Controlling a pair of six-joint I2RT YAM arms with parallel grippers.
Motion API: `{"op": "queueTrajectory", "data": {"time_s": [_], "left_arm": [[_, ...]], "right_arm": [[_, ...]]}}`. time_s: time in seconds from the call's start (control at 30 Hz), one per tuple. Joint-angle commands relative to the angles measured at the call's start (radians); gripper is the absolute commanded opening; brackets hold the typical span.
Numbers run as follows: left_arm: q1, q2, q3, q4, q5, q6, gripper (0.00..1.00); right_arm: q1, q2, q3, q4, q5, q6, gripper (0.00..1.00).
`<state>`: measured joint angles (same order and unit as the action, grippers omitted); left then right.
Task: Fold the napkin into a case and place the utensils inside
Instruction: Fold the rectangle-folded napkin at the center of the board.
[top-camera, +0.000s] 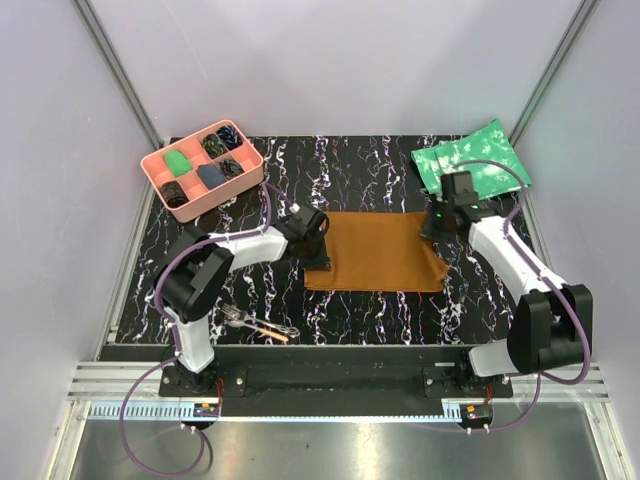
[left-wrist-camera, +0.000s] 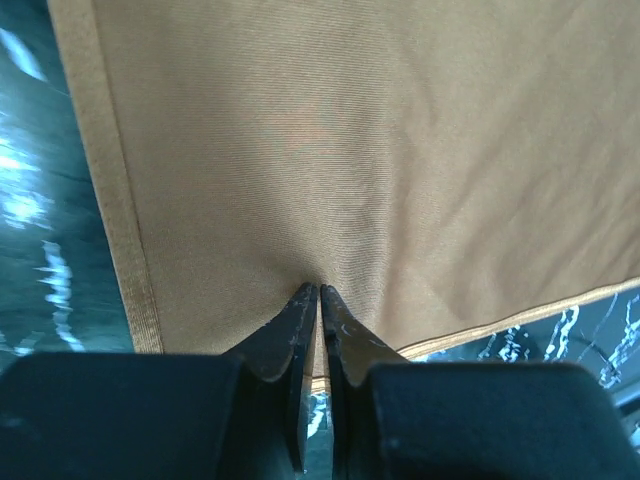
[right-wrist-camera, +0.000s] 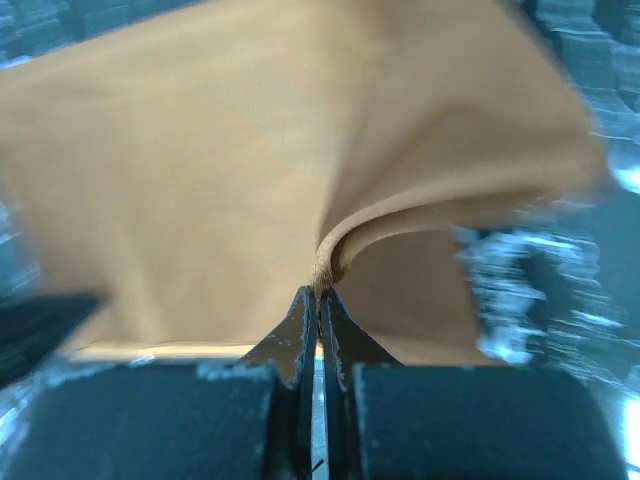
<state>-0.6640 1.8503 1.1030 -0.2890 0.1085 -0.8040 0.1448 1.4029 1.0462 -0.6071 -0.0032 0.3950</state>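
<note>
Firmly, my left hand (left-wrist-camera: 318, 290) pinches the napkin (left-wrist-camera: 350, 150) near its hem; my right hand (right-wrist-camera: 318, 292) pinches a raised fold.

Pink tray (top-camera: 222, 196), green cloth (top-camera: 470, 160), marbled table (top-camera: 350, 165)

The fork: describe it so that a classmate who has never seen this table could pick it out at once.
Start at the near edge of the black marbled table, by the left arm's base. Two utensils lie there; the fork is the all-silver one, just behind the slim piece with the orange end.
</note>
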Motion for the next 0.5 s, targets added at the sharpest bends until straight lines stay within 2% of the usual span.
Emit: {"op": "queueTrajectory", "data": {"time_s": [0.0, 0.1, 0.23, 0.33, 0.47], "left_arm": [[-0.016, -0.026, -0.035, 0.01, -0.012, -0.027, 0.12], [-0.003, -0.104, -0.063, 0.004, -0.026, 0.009, 0.14], [0.118, -0.198, -0.121, 0.008, 0.053, 0.028, 0.14], [0.167, -0.206, -0.16, -0.013, 0.023, 0.066, 0.14], [0.17, -0.165, -0.189, 0.0, 0.03, 0.057, 0.12]], "right_arm": [[0.148, 0.079, 0.121, 0.015, -0.121, 0.117, 0.0], [0.243, 0.149, 0.164, 0.052, -0.153, 0.18, 0.0], [0.321, 0.24, 0.227, 0.093, -0.19, 0.234, 0.0], [0.374, 0.297, 0.281, 0.102, -0.196, 0.249, 0.0], [0.415, 0.358, 0.322, 0.13, -0.216, 0.294, 0.0]]}}
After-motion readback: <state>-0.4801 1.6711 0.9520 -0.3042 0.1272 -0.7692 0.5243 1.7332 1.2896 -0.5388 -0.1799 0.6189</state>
